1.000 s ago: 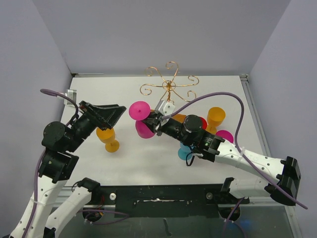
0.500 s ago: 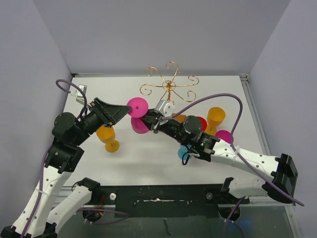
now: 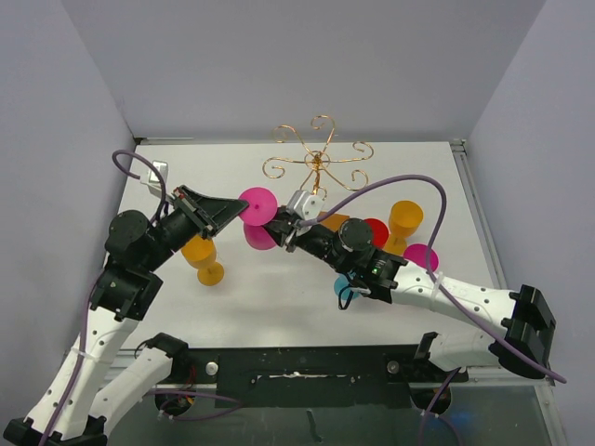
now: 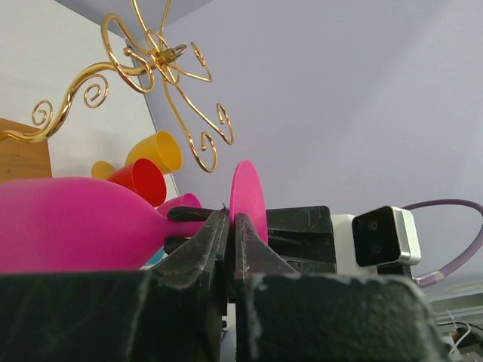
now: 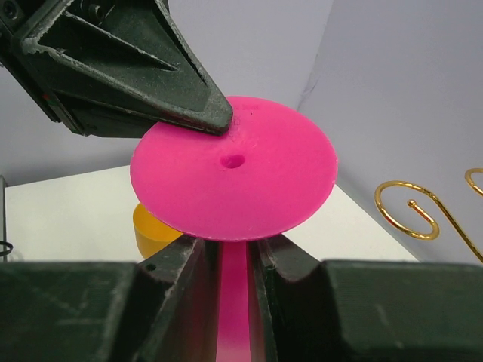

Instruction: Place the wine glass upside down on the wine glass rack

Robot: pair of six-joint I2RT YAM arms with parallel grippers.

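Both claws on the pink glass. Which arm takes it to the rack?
Probably left: left claw pinches the pink glass by its foot rim, so the stem could slot into the rack; right claw occupies that stem.

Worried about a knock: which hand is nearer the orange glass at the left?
Left. The left hand, pinching the foot of the pink glass, hangs beside the orange glass; the right hand grips the pink stem, farther right.

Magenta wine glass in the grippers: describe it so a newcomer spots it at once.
Find the gold wire rack at the back of the table. Just in front of it a magenta wine glass is held upside down: right gripper on its stem, left gripper pinching its foot's rim. Every other glass sits untouched on the table.
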